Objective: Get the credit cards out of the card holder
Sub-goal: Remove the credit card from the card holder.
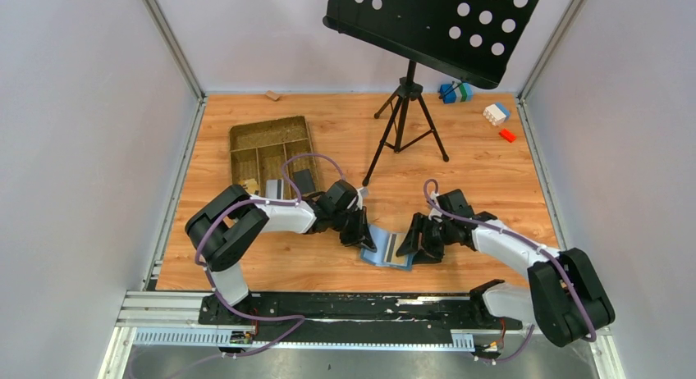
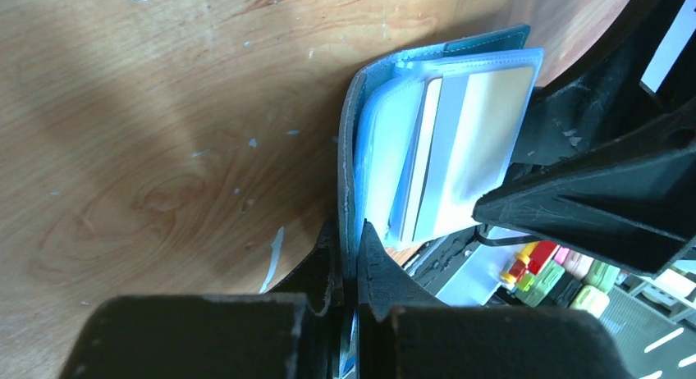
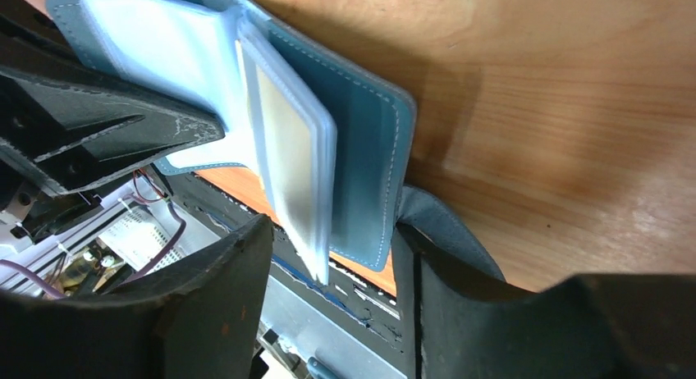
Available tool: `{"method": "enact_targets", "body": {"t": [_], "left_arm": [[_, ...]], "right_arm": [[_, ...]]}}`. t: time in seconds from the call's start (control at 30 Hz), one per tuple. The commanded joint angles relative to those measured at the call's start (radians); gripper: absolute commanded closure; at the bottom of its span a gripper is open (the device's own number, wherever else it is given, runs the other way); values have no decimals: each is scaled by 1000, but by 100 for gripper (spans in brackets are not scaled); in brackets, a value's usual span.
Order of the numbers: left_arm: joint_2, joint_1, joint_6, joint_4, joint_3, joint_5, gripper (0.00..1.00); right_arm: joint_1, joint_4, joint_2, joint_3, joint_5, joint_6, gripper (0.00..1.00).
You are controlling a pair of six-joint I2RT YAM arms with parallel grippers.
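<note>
Our left gripper (image 2: 350, 252) is clenched on the edge of one cover of the holder (image 2: 354, 149), pinching the blue flap flat between its fingers. Our right gripper (image 3: 332, 231) stands released. Its jaws straddle the other cover and the clear sleeves, with one finger against the outside of the cover and the other just short of the sleeves. In the left wrist view the tip of one right finger meets the sleeve that carries a pale card (image 2: 480, 129).

The holder is spread open like a book between the two arms, low at the near side of the table (image 1: 492, 174). We cannot tell whether it touches the wood.

We judge the card light, thin, stiff and slick. The sleeves look soft and floppy and likely to cling to it. The covers look limp, so the holder will probably twist unless one cover is kept pinned. We would pinch the card across its flat faces at whichever edge shows at the sleeve mouth and slide it straight along the sleeve. We cannot see which side that mouth is on. Squeezing through the plastic would likely drag the sleeve along with the card.
</note>
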Motion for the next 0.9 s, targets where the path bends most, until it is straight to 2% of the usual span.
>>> {"method": "enact_targets", "body": {"t": [0.0, 0.2, 0.57, 0.7, 0.87], "left_arm": [[7, -23, -11, 38, 5, 40, 100], [11, -23, -9, 32, 1, 34, 100], [12, -23, -31, 70, -22, 47, 100], [13, -23, -34, 78, -26, 50, 100], [14, -23, -31, 71, -21, 51, 100]], "right_arm": [[4, -2, -101, 41, 3, -1, 43], [4, -17, -204, 29, 11, 23, 45], [4, 87, -148, 12, -67, 70, 55], [4, 141, -113, 1, -86, 101, 65], [4, 133, -59, 7, -73, 93, 85]]}}
